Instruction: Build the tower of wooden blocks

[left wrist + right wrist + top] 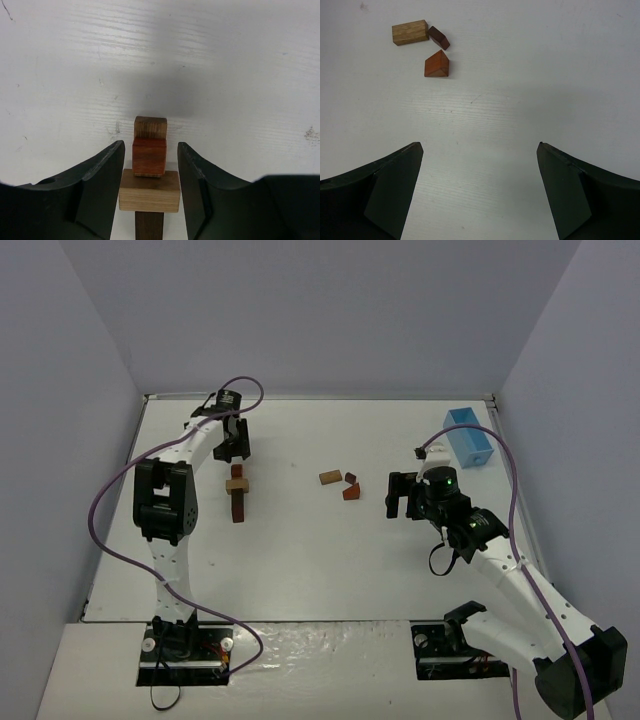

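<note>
The wood block tower (238,494) stands on the left of the white table. In the left wrist view it shows a dark brown block (149,226), a tan block (150,192), a reddish-brown block (149,156) and a brown block (150,127). My left gripper (232,445) is open just behind it, and in the left wrist view its (150,145) jaws stand on either side of the upper blocks without touching. Three loose wood blocks lie mid-table: a tan cuboid (329,477) (410,32), a dark brown cuboid (351,478) (439,37) and a reddish-brown wedge (351,492) (437,64). My right gripper (403,495) (480,145) is open and empty, right of them.
A light blue rectangular box (468,437) stands at the back right near the table edge. Grey walls enclose the table on the left, back and right. Purple cables loop off both arms.
</note>
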Available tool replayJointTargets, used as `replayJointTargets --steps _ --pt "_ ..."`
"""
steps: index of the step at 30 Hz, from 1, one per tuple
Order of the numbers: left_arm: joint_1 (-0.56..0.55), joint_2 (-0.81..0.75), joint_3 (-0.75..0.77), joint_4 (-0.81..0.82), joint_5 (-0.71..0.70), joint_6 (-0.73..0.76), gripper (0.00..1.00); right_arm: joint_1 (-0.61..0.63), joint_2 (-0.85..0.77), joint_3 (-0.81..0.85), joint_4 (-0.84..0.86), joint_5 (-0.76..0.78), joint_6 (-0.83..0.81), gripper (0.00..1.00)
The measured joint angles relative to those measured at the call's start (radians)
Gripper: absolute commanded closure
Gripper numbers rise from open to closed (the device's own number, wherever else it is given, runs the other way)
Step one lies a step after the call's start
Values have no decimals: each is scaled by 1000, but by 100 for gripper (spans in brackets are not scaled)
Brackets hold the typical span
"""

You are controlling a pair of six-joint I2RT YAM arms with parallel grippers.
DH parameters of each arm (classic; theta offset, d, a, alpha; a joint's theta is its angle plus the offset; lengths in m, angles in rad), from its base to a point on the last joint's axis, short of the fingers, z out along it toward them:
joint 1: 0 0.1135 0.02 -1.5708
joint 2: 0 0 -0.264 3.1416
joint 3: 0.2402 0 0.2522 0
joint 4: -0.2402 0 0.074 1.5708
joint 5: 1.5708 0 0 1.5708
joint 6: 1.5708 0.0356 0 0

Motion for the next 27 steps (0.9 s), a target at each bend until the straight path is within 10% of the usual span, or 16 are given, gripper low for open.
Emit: replayJointTargets --steps 27 --pt "0 42 11 -27 -1 0 58 0 0 0 0 0 0 5"
